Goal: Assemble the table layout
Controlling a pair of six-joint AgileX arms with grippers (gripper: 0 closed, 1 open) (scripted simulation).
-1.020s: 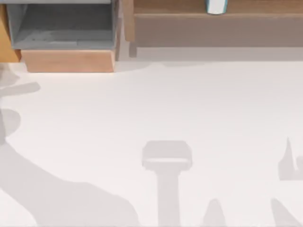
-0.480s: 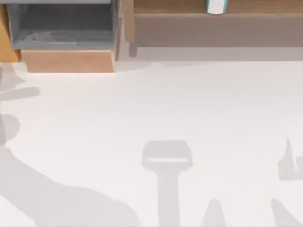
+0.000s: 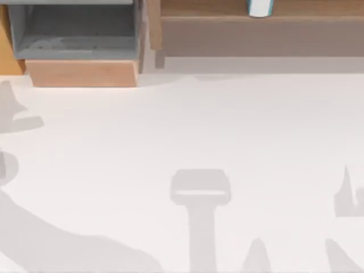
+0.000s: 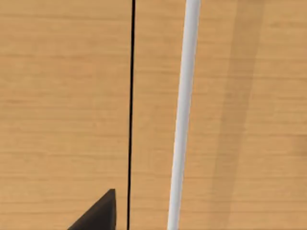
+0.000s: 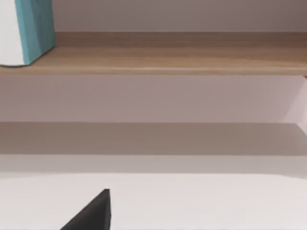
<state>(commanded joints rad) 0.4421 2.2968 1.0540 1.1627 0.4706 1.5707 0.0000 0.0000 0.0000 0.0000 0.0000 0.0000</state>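
The white table [image 3: 187,125] spreads across the top view, crossed by grey shadows of both arms. In the left wrist view a black part of my left gripper [image 4: 98,215] sits close to a light-wood panel [image 4: 62,105] that carries a thin black seam [image 4: 131,115] and a white bar [image 4: 184,115]. The right wrist view has a black part of my right gripper [image 5: 93,213] low over the table [image 5: 201,201], facing the brown shelf [image 5: 168,60].
A light-wood drawer unit [image 3: 82,73] with a grey inside stands at the back left. A long brown shelf [image 3: 261,34] runs along the back right, with a white and teal object [image 3: 260,8] [image 5: 29,31] on it.
The left arm's shadows at the table's left edge have slid towards the near side. The right arm's shadows, the drawer unit and the shelf are unchanged.
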